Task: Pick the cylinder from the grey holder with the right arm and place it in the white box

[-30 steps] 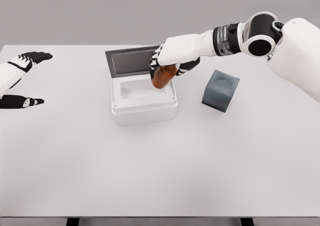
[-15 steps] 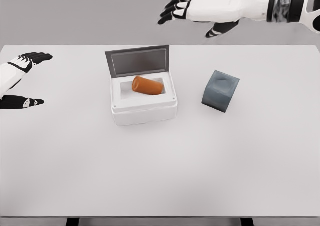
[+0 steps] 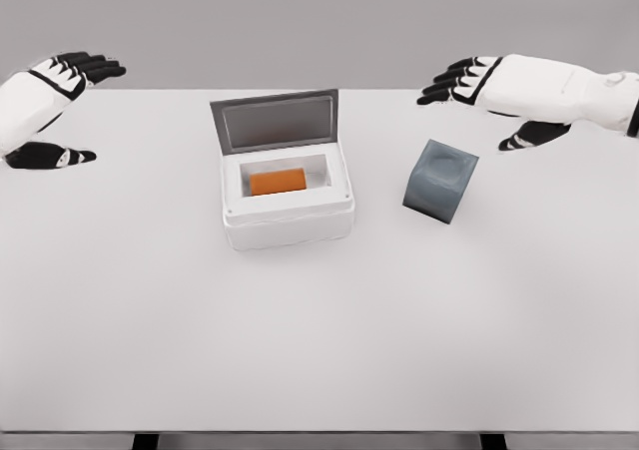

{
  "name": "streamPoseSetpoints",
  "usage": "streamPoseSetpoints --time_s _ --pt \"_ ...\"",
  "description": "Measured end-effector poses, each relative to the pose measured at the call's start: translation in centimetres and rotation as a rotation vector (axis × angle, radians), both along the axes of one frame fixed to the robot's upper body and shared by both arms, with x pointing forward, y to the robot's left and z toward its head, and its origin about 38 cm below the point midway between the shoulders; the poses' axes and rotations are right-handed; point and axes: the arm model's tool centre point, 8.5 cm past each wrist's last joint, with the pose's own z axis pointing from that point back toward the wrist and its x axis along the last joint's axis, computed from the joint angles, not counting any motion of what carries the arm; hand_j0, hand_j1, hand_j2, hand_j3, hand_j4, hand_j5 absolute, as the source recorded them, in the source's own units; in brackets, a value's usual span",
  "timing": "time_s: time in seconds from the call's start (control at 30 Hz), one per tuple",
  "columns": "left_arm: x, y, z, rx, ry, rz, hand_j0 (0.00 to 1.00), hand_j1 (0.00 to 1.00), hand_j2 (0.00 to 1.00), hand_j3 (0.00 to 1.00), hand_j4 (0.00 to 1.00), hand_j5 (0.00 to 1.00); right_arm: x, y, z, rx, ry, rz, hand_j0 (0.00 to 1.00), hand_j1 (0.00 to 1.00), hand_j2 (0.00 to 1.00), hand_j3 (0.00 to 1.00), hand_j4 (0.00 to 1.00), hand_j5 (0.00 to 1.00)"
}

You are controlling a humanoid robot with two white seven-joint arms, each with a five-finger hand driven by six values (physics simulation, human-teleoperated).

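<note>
My right robot hand [image 3: 489, 81] hovers empty, fingers spread, above the far right of the white tabletop [image 3: 319, 330], beyond the grey cube-shaped holder [image 3: 440, 181]. The orange cylinder [image 3: 277, 182] lies inside the open white box [image 3: 287, 221], to the left of that hand and nearer, its long axis running left to right. My left robot hand [image 3: 50, 96], open too, is farther from it.
</note>
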Motion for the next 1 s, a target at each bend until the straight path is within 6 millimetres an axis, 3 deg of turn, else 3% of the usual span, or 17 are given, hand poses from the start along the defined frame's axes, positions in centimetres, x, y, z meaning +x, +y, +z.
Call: streamPoseSetpoints --time_s 0.07,0.13,0.2,0.27,0.3,0.33,0.43,0.47,0.53,0.67,1.0 --pt "1.0 -1.8 1.3 0.033 -0.007 -0.058 1.00 1.00 1.00 1.00 1.00 1.00 -1.0 -1.3 1.9 0.020 -0.025 -0.007 1.00 1.00 1.00 1.00 1.00 1.00" --pt "1.8 -3.6 2.7 0.065 0.003 -0.128 1.00 1.00 1.00 1.00 1.00 1.00 -2.0 -2.9 1.4 0.046 0.006 -0.030 1.00 1.00 1.00 1.00 1.00 1.00" --pt "2.4 -5.2 4.0 0.097 0.022 -0.197 1.00 1.00 1.00 1.00 1.00 1.00 -3.2 -4.0 -0.4 0.064 0.056 -0.049 1.00 1.00 1.00 1.00 1.00 1.00" --pt "2.5 -6.3 3.9 0.135 0.062 -0.246 1.00 1.00 1.00 1.00 1.00 1.00 -4.5 -5.2 -2.2 0.074 0.109 -0.073 1.00 1.00 1.00 1.00 1.00 1.00" --pt "2.7 -6.7 4.5 0.148 0.073 -0.264 1.00 1.00 1.00 1.00 1.00 1.00 -5.6 -5.8 -4.5 0.070 0.163 -0.088 1.00 1.00 1.00 1.00 1.00 1.00" --pt "3.0 -7.1 5.1 0.178 0.090 -0.281 1.00 1.00 1.00 1.00 1.00 1.00 -6.1 -6.1 -5.0 0.088 0.171 -0.098 1.00 1.00 1.00 1.00 1.00 1.00" --pt "3.6 -7.7 4.9 0.259 0.211 -0.322 1.00 1.00 1.00 1.00 1.00 1.00 -7.7 -6.6 -6.6 0.189 0.178 -0.131 1.00 1.00 1.00 1.00 1.00 1.00" --pt "3.5 -7.8 3.9 0.271 0.264 -0.337 1.00 1.00 1.00 1.00 1.00 1.00 -8.2 -6.5 -7.2 0.218 0.183 -0.133 1.00 1.00 1.00 1.00 1.00 1.00" --pt "3.4 -7.9 2.6 0.281 0.337 -0.359 1.00 1.00 1.00 1.00 1.00 1.00 -8.5 -6.4 -6.7 0.258 0.152 -0.135 1.00 1.00 1.00 1.00 1.00 1.00" --pt "3.3 -8.5 2.6 0.273 0.415 -0.405 1.00 1.00 1.00 1.00 1.00 1.00 -8.7 -6.6 -5.6 0.293 0.109 -0.144 1.00 1.00 1.00 1.00 1.00 1.00" --pt "3.5 -8.4 6.7 0.194 0.392 -0.436 1.00 1.00 1.00 1.00 1.00 1.00 -8.6 -7.0 -5.3 0.301 0.094 -0.157 1.00 1.00 1.00 1.00 1.00 1.00"
